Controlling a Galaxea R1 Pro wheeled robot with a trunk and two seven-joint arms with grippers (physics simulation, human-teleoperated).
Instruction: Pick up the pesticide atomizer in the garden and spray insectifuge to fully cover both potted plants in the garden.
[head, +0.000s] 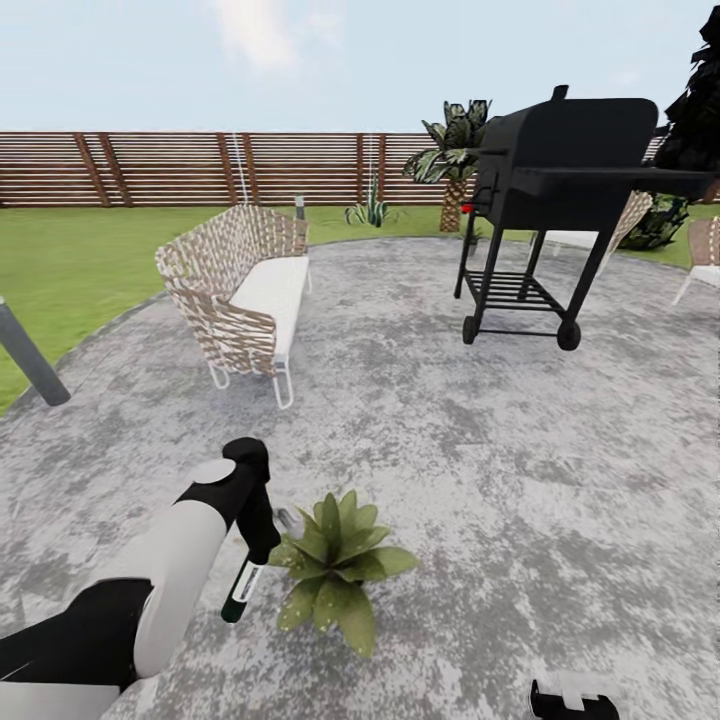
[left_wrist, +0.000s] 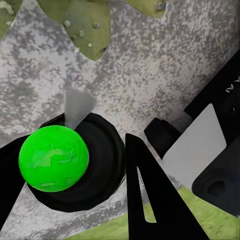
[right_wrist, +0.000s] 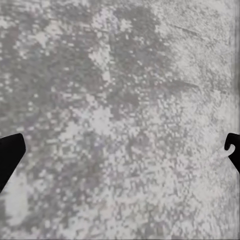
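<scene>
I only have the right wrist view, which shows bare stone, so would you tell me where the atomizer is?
Observer: The left gripper holds the atomizer, which hangs down over the patio.
Operator: Thank you. Is a plant near it?
Observer: Yes, one plant sits right beside the atomizer, on the robot's right of it.
Operator: Is there any spray on it?
Observer: The left wrist view shows a few pale specks on the plant; whether it is fully covered, I cannot tell.
</scene>
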